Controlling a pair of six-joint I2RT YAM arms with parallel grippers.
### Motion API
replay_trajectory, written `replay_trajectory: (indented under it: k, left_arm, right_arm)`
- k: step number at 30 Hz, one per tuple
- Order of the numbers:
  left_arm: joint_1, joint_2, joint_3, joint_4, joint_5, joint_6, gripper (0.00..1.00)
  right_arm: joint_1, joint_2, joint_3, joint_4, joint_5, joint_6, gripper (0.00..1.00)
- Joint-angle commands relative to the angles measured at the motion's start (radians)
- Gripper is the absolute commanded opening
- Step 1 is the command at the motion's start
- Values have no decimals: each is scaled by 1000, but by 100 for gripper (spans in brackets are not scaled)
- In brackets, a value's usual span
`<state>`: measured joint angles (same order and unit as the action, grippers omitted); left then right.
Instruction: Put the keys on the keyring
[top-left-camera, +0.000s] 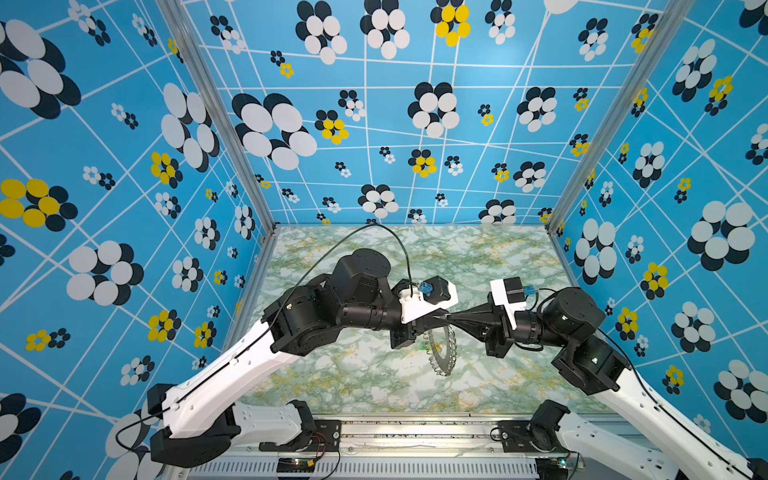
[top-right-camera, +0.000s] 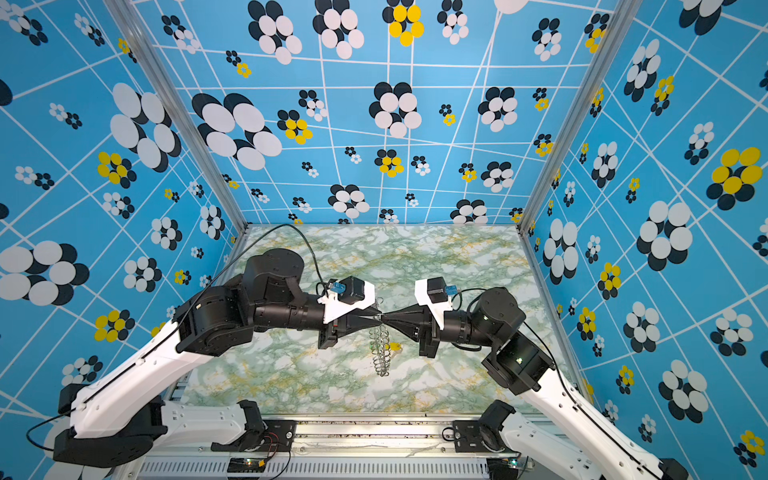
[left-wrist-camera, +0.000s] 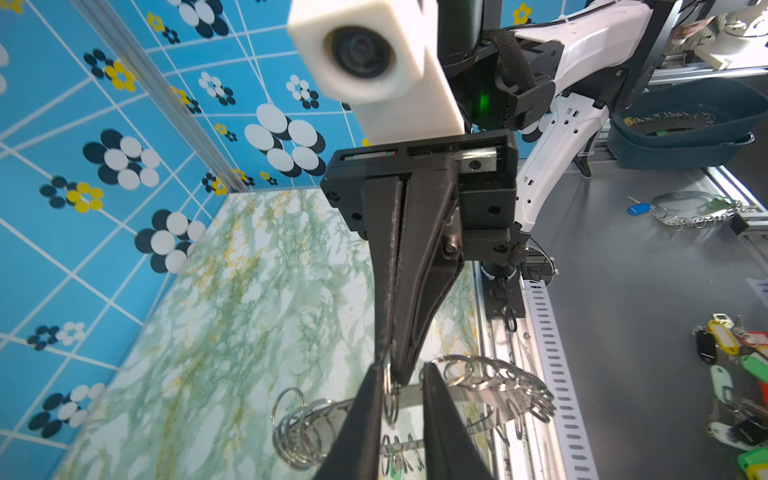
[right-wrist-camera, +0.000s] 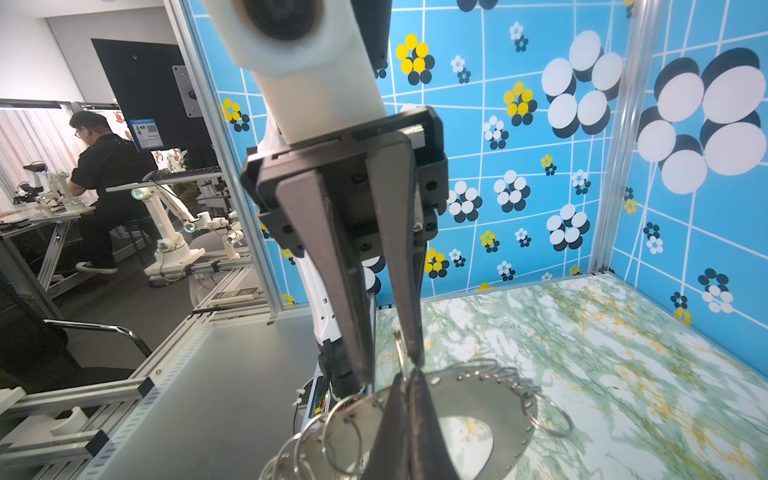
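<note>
In both top views the keyring (top-left-camera: 442, 351) hangs on edge above the counter (top-left-camera: 374, 374), just beneath where the left end effector (top-left-camera: 441, 318) and right end effector (top-left-camera: 451, 319) meet tip to tip.

Left wrist view: the left end effector (left-wrist-camera: 401, 374) is spread around the keyring's rim (left-wrist-camera: 478, 390).

Right wrist view: the right end effector (right-wrist-camera: 409, 384) is pressed together, pinching the keyring (right-wrist-camera: 490, 399). No writing is legible.
</note>
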<state>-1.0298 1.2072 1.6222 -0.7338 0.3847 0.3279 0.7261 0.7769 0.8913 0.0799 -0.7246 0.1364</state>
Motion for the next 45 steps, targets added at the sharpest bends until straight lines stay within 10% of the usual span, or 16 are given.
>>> replay_trajectory:
  k: [1,10,45]
  left_arm:
    - [3,-46,-33,66,2,-32,35]
    - [39,-152,-195,273,-5,-160,42]
    - [42,-187,-397,639,57,-308,18]
  right_arm:
    - [5,-24,-13,110,27,51,0]
    - [-7,-41,-36,190,32,116,0]
    - [-16,-16,-61,325,26,206,0]
